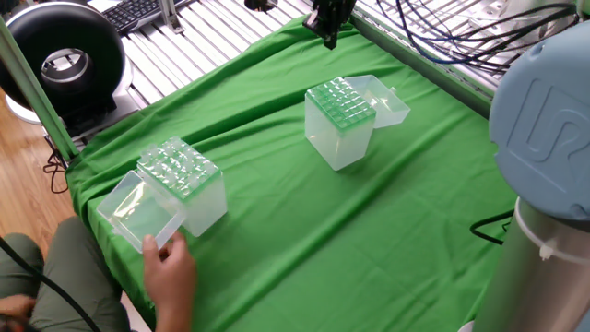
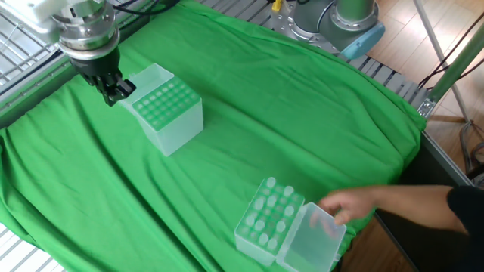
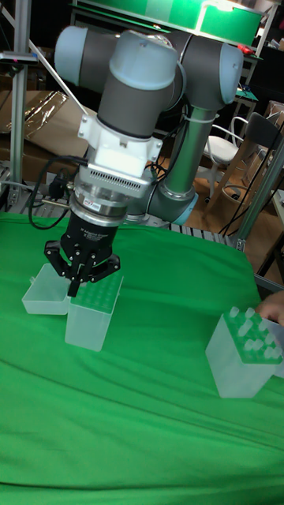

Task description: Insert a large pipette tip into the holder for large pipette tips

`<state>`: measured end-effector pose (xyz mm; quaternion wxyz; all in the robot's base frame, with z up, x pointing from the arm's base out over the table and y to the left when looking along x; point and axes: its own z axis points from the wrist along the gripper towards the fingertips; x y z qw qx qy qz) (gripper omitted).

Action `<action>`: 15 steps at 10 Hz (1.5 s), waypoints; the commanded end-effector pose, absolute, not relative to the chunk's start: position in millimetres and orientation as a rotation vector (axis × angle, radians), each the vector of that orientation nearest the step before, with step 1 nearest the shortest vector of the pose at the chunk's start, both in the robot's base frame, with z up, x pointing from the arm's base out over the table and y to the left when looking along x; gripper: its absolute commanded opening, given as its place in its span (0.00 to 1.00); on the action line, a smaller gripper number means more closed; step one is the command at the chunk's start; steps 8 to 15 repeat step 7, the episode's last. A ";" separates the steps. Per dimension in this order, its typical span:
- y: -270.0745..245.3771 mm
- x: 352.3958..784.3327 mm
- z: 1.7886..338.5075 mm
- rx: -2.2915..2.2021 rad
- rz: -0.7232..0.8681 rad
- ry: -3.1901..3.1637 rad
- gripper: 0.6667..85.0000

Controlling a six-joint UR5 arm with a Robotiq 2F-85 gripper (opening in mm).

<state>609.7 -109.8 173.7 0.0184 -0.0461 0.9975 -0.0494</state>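
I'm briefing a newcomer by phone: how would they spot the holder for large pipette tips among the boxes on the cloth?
Start at the green cloth and find the robot's gripper. Right beside it stands the holder for large pipette tips, its clear lid hinged open. The other box sits at the cloth's edge by a person's hand.

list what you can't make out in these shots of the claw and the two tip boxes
- Whether the claw holds a tip: fingers look closed, anything between them is too small to tell in all views.
- The person: only a hand and arm by the short box, and the legs; the frame edge cuts the rest.
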 end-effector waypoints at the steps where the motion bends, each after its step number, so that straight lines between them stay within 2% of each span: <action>1: -109.5 612.7 163.3 -0.161 -0.124 3.087 0.01; 15: -110.6 614.0 161.7 -0.178 -0.122 3.080 0.00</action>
